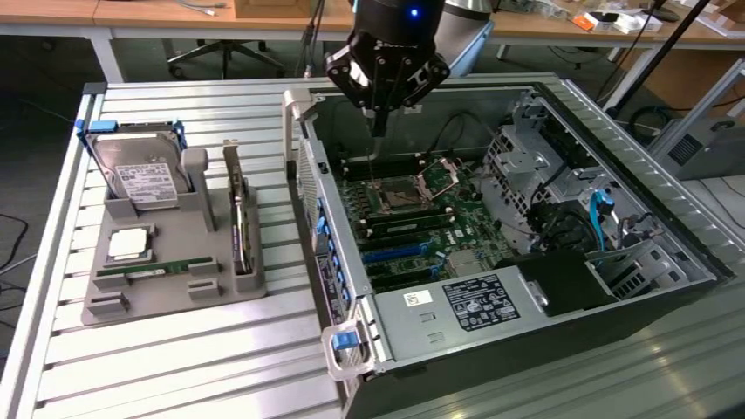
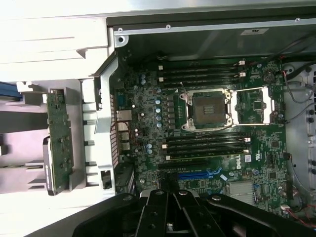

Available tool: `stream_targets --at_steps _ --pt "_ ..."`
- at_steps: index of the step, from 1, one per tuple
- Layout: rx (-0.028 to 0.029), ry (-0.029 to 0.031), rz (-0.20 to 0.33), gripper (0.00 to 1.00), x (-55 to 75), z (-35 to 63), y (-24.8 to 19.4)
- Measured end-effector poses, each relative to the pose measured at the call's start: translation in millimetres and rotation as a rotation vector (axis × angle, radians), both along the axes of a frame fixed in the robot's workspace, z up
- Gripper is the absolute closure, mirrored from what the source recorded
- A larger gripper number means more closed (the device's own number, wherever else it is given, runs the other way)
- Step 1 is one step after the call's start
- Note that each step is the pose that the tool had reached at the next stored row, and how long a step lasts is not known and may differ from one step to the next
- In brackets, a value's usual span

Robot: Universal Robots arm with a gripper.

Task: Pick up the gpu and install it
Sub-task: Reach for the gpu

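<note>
In the exterior view, a ribbed, silvery slatted metal bench (image 1: 174, 367) carries a matte grey moulded plastic holder (image 1: 163, 292) toward its edge on the exterior view's left. An open black-and-silver sheet-metal computer case (image 1: 686, 209) lies beside the holder. The gpu (image 1: 239, 223), a thin flat dark board with a silver metal end bracket, stands on its long edge in a slot along the holder's edge nearest the case. A silver hard drive with a white label (image 1: 140, 179) stands upright at the holder's far corner. The black angular pincer (image 1: 376, 131) hangs over the green motherboard (image 1: 420, 218) inside the case, well apart from the gpu, its slim fingers together on nothing.

In the wrist view, the pincer (image 2: 170, 197) has its glossy black fingers meeting above the motherboard (image 2: 143, 128). The gpu (image 2: 59, 143) shows as a long component-studded strip outside the case wall.
</note>
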State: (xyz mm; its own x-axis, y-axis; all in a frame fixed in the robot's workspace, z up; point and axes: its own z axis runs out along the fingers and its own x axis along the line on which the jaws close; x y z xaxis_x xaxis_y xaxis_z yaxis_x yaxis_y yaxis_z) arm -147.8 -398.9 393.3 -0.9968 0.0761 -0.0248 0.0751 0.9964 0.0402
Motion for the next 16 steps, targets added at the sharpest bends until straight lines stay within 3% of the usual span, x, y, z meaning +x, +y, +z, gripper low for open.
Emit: stream_targets --at_steps 16 --pt "0.0 0.0 0.0 0.89 -3.2 0.0 0.0"
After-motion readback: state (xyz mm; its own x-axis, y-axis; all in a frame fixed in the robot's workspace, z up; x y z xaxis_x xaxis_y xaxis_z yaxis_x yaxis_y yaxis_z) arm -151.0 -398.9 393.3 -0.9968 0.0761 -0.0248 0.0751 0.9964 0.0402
